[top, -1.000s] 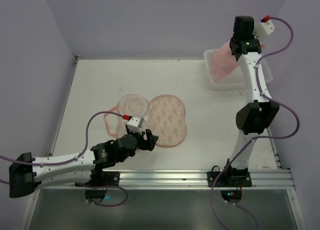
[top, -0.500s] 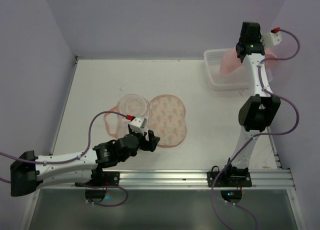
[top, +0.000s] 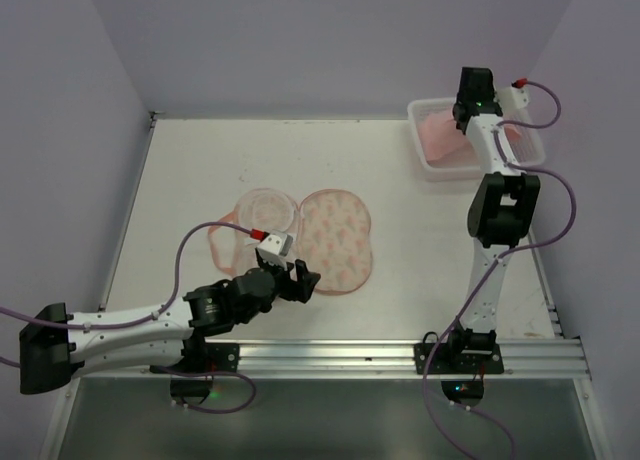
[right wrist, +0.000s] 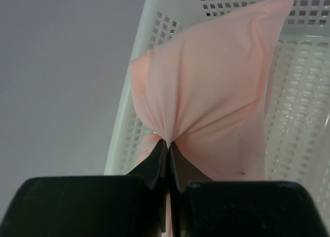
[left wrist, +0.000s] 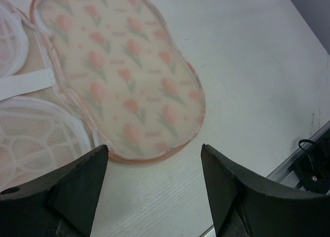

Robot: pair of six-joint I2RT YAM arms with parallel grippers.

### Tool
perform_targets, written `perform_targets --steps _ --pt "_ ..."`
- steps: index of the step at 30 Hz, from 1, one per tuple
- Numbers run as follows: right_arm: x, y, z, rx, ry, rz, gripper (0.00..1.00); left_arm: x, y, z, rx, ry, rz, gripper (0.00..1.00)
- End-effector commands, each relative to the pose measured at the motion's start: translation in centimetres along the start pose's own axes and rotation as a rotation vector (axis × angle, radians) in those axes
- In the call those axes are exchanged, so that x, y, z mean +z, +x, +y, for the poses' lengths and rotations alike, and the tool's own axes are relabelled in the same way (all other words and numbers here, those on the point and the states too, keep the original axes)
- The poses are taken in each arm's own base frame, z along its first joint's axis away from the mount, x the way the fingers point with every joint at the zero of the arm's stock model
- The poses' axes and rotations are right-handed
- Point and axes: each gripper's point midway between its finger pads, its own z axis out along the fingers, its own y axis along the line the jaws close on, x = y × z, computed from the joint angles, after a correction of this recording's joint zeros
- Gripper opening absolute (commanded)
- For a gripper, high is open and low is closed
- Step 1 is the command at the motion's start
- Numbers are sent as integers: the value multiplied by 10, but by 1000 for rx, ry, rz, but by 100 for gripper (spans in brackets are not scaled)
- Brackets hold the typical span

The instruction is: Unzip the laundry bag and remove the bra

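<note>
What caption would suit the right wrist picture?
Right gripper shut on plain pale pink fabric bra over white plastic lattice basket.

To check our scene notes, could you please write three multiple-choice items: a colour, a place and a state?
1. What colour is the print on the soft cream-peach laundry bag? A) blue B) green C) orange-pink
2. Where is the plain pale pink fabric bra? A) inside the bag B) at the white plastic lattice basket, pinched by the right pincer C) on the floor
3. How is the left pincer? A) open, empty B) shut on the bag C) shut on the bra
Answers: C, its flowers are orange-pink; B, clamped before the lattice; A, its jaws stand apart.
</note>
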Motion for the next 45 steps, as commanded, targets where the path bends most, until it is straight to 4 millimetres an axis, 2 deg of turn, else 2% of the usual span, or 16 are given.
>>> perform_targets --steps 1,4,10,15,19,23,25,28,29,30,32,33,36,39,40,45 --pt "-3 -13 17 121 -31 -40 0 -1 -22 -14 -6 40 -56 77" --pt "-4 -5 17 117 -55 -8 4 0 -24 -14 -6 39 -61 77" --pt "-22 -24 22 114 -76 -20 57 -4 -23 -6 -5 14 -61 77" --pt "-39 -31 12 113 -106 -13 63 -8 -28 -3 -6 7 -81 77" --pt "-77 -53 34 39 -271 6 64 -13 -33 -6 4 36 -96 77" --pt "-150 -67 67 -84 -545 110 70 -20 -42 -13 -3 70 -107 78" --pt "-180 -51 72 -168 -639 208 77 -23 -56 -19 -3 80 -132 78" --pt "-223 -33 60 -257 -689 296 87 -30 -76 -21 37 61 -146 80" --pt "-230 -22 49 -291 -690 326 99 -31 -75 -19 61 51 -130 82" --pt "-259 -22 44 -319 -722 340 99 -34 -85 -23 57 56 -139 87" --pt "-277 -5 22 -380 -725 360 99 -35 -89 -23 57 47 -148 91" --pt "-309 -6 17 -409 -781 362 99 -36 -91 -23 52 49 -156 92" --pt "-350 12 -19 -443 -833 448 99 -36 -94 -23 42 45 -167 100" --pt "-376 38 -58 -489 -870 531 99 -34 -91 -19 33 21 -160 100" --pt "-394 27 -66 -473 -920 522 99 -33 -88 -16 32 7 -151 100" --pt "-424 57 -131 -567 -955 684 99 -34 -84 -10 8 5 -174 100"
